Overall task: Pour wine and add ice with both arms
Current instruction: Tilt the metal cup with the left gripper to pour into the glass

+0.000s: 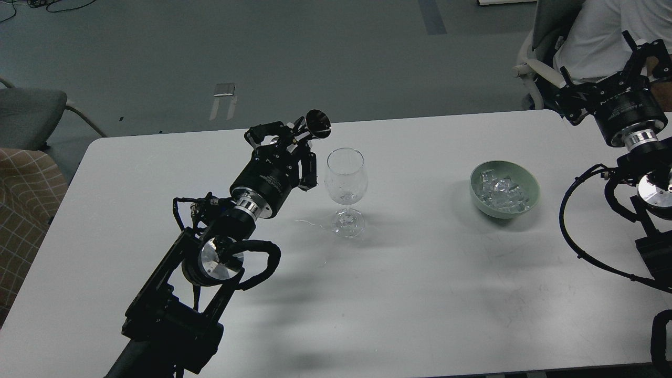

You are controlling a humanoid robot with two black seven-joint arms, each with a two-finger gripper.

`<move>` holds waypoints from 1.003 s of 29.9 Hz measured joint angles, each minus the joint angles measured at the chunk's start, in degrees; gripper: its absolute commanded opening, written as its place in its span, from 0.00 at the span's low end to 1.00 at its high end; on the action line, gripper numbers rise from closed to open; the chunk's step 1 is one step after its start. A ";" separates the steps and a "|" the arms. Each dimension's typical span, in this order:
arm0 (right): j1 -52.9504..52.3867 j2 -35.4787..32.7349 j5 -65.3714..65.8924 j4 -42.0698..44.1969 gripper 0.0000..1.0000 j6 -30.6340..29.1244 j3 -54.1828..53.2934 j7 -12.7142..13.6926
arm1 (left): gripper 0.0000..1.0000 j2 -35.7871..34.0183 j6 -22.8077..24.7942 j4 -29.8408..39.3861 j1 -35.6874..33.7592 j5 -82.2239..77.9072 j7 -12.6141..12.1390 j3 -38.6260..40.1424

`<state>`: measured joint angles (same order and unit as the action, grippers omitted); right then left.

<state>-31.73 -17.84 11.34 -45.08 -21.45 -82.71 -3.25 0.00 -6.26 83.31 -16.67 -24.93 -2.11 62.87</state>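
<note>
The left gripper [294,144] grasps a small dark cup [317,124], tipped on its side, long axis near level, mouth facing up-right beside the glass [344,184] rim. The glass stands upright mid-worktop [420,294]; whether wine is in it I cannot tell. The pour looks yet to begin. Ice [504,190] sits untouched in the bowl [527,202]. The right gripper [609,73] hangs splayed and empty, well apart.
</note>
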 measured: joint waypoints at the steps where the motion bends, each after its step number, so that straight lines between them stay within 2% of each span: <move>1: 0.00 0.00 0.00 0.00 1.00 -0.02 0.00 0.00 | 0.00 0.00 0.00 0.00 -0.05 -0.63 0.13 0.00; 30: -0.09 0.01 0.00 -0.51 1.00 -0.09 0.00 0.00 | 0.00 0.00 1.41 -0.34 -2.40 -5.11 0.59 0.00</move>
<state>-31.82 -17.83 11.34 -45.59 -21.54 -82.71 -3.25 0.00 -4.85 82.97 -19.07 -30.04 -1.52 62.87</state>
